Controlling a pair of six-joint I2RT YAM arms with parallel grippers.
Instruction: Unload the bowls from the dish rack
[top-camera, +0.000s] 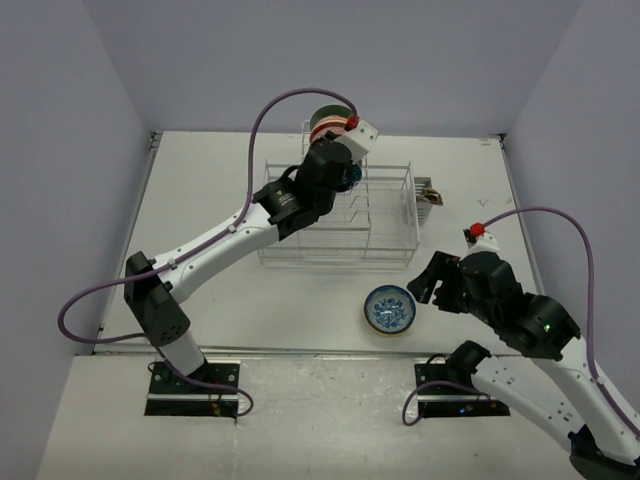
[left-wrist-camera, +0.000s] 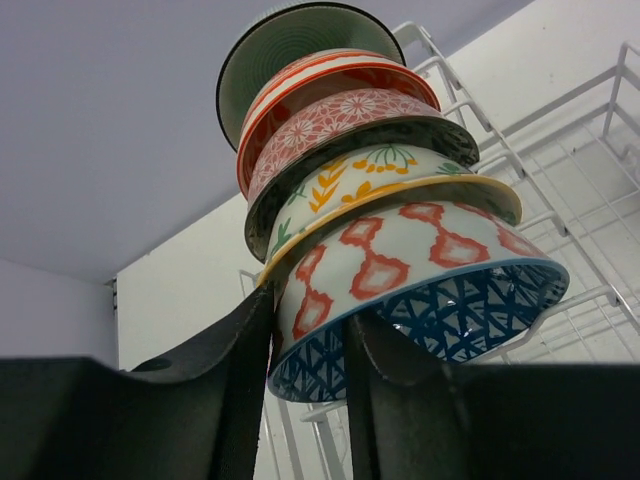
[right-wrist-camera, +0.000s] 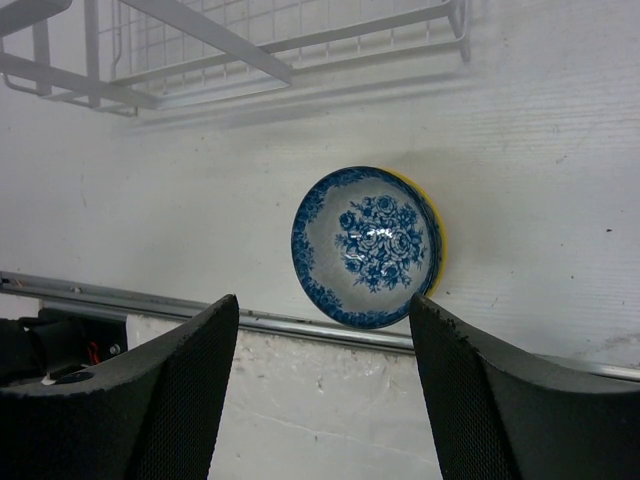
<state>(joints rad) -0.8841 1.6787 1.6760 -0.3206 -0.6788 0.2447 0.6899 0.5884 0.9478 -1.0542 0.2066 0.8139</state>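
Left arm (top-camera: 230, 235) extended over dish rack (top-camera: 385, 215)

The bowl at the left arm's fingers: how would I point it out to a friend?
Find the white wire dish rack in the middle of the table; at its far side a row of bowls stands on edge. Yours is the end bowl, whose rim the left fingers straddle. Only it has orange-red lattice shapes on white outside and blue triangles inside.
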